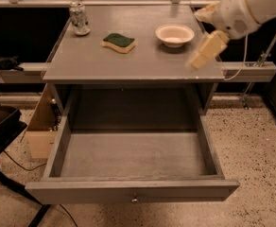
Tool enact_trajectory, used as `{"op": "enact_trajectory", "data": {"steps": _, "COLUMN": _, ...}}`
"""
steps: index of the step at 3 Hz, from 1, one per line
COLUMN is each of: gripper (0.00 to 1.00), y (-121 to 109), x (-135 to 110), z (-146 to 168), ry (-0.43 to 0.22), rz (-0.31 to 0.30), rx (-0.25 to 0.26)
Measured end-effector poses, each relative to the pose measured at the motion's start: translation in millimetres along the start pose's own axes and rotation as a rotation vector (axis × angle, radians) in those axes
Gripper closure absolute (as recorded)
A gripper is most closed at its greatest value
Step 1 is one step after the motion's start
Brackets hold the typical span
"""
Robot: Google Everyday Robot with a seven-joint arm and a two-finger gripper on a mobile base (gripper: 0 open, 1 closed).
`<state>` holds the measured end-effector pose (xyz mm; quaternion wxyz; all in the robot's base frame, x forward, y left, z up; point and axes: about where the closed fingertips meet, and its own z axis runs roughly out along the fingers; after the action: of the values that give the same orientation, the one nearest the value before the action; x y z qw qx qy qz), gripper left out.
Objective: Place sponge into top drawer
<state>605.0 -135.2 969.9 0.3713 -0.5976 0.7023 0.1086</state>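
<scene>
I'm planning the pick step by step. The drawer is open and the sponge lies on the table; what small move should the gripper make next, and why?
Probably carry the gripper left over the table toward the sponge, keeping clear of the bowl. It hangs by the table's right edge, apart from the sponge, while the top drawer already stands open.

Dim, even indoor light falls from above. The grey surface (pixel 142 63) shows a soft, pale sheen toward the top of the frame, with no hard glare. Beneath it, deep shadow fills the back of the top drawer (pixel 133 192), and the drawer floor lightens toward the bottom of the frame. The hand (pixel 205 51), at the upper right over the surface's right edge, is smeared by motion blur. The white arm (pixel 251 6) behind it is the brightest area. The upper left is nearly black.
</scene>
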Motion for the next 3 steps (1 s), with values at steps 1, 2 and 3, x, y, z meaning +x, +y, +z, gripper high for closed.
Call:
{"op": "enact_trajectory", "data": {"steps": 1, "gripper": 0.00, "y": -52, "x": -39, "z": 52, "ry": -0.113, "rz": 0.004, "rx": -0.024}}
{"op": "enact_trajectory", "data": {"steps": 2, "gripper": 0.00, "y": -53, "x": -40, "z": 54, "ry": -0.112, "rz": 0.002, "rx": -0.029}}
{"op": "enact_trajectory", "data": {"steps": 3, "gripper": 0.00, "y": -64, "x": -48, "z": 79, "ry": -0.110, "rz": -0.015, "rx": -0.074}}
